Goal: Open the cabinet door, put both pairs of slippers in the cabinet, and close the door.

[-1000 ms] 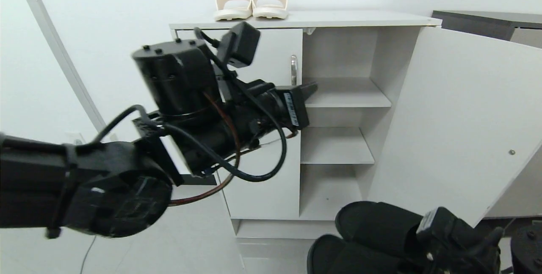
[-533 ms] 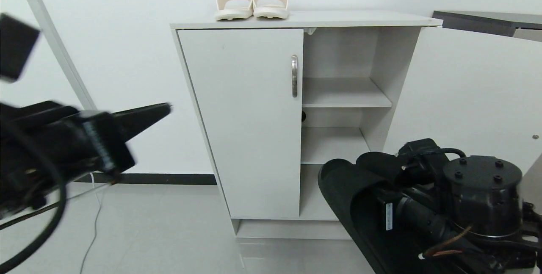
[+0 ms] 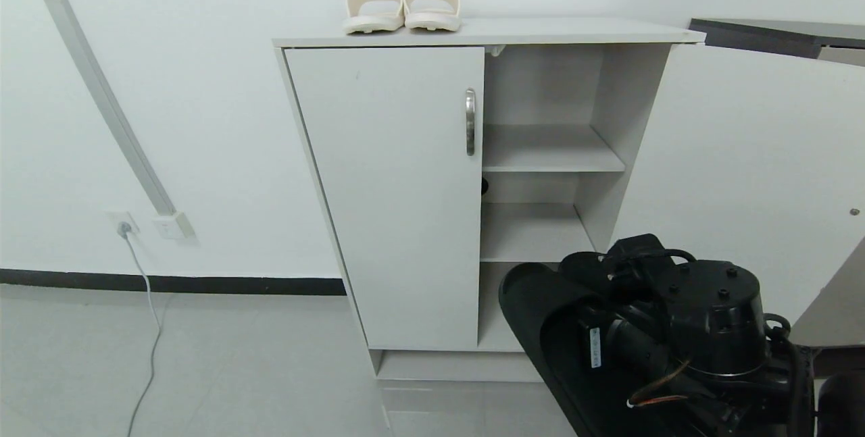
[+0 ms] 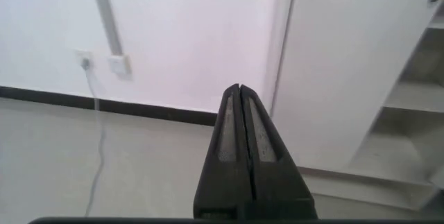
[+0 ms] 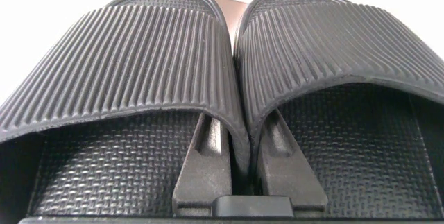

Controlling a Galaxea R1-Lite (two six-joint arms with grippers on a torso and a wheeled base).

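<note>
Up close, right gripper [image 5: 239, 137] is clamped on the touching inner straps of the black slippers [image 3: 540, 315], one pair, held low before the bottom bay of the cabinet [image 3: 574, 30]. Left gripper [image 4: 240, 96] pressed together, empty. Right door [image 3: 736, 173] open, left door [image 3: 392, 200] closed. Beige slippers [image 3: 402, 8], the second pair, sit on top. Left to do, I'd say: stow both pairs, close door.

Black slippers [image 5: 166, 64] ribbed matt rubber; cabinet [image 3: 385, 187] smooth matt white laminate; handle [image 3: 470, 121] brushed metal.
</note>
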